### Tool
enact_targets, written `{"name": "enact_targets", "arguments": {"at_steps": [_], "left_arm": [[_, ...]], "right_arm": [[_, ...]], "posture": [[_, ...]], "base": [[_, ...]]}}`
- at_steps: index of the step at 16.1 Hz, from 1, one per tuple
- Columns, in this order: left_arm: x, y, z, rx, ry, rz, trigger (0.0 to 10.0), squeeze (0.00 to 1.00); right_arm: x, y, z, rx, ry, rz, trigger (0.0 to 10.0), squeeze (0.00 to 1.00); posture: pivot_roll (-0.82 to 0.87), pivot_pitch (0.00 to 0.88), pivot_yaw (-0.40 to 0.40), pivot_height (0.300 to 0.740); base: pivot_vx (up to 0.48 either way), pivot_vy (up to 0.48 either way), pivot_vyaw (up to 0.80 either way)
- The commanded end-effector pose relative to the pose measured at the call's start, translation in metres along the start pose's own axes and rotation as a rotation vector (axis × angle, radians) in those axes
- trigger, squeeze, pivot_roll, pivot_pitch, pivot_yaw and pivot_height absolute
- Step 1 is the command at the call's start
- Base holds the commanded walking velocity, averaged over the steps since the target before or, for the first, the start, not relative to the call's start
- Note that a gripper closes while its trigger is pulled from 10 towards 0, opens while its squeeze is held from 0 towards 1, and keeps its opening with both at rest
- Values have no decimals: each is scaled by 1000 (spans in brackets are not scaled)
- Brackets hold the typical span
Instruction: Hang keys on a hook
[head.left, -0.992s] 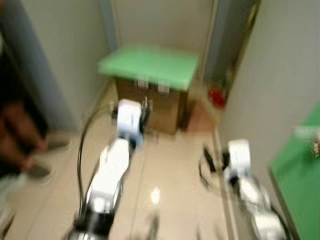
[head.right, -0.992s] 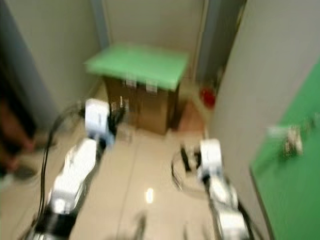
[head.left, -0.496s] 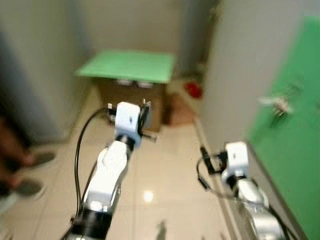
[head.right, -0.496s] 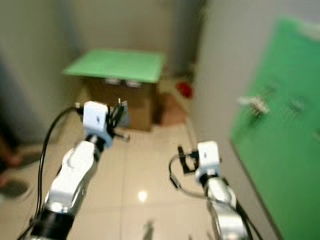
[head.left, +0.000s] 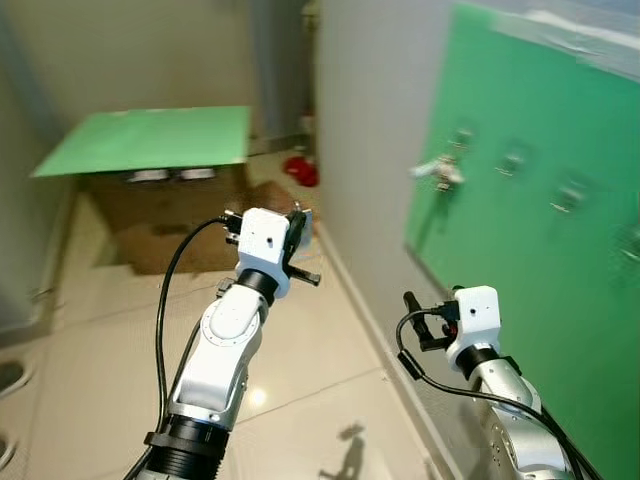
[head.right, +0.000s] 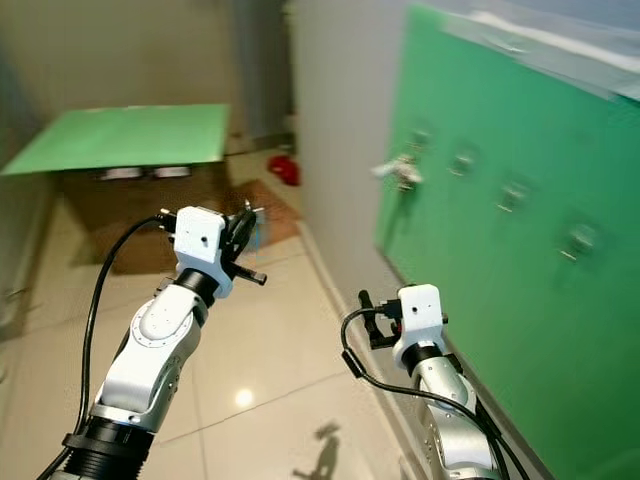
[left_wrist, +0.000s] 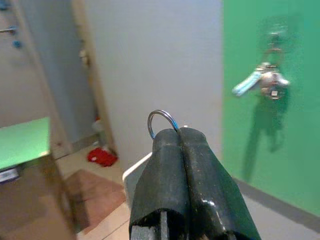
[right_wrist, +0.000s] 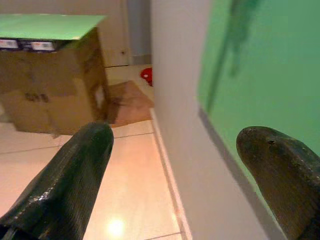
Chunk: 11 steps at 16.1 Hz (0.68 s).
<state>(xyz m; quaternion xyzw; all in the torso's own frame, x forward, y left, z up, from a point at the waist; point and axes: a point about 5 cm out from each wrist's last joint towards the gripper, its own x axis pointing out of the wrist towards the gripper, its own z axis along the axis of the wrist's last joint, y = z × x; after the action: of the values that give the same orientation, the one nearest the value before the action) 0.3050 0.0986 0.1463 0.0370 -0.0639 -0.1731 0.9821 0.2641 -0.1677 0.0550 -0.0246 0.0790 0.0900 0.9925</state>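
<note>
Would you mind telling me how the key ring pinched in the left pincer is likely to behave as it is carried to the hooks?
The key ring looks like thin metal wire, so probably stiff and light. The left pincer is shut on just its lower part, so it might pivot or slip. Anything hanging below is hidden, so swinging cannot be judged.

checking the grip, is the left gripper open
No, the left gripper has its fingers pressed together on a key ring.

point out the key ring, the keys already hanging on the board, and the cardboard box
key ring (left_wrist: 161, 119), left wrist view, top of loop
hanging keys (left_wrist: 264, 83), left wrist view, bunch's middle
cardboard box (right_wrist: 50, 85), right wrist view, brown side
</note>
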Motion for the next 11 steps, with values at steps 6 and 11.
{"name": "enact_targets", "arguments": {"at_steps": [6,11], "left_arm": [[3,2,1,21,-4,-7,0,0],[2,3,0,36,4,-11,0,0]], "right_arm": [[1,-1,-4,22,14,8,10000,0],[-18,-18,14,6,-99,-71,10000,0]], "posture": [[-62,0,49,740],[-59,0,40,732]], "base": [[0,0,-582],[0,0,-536]]}}
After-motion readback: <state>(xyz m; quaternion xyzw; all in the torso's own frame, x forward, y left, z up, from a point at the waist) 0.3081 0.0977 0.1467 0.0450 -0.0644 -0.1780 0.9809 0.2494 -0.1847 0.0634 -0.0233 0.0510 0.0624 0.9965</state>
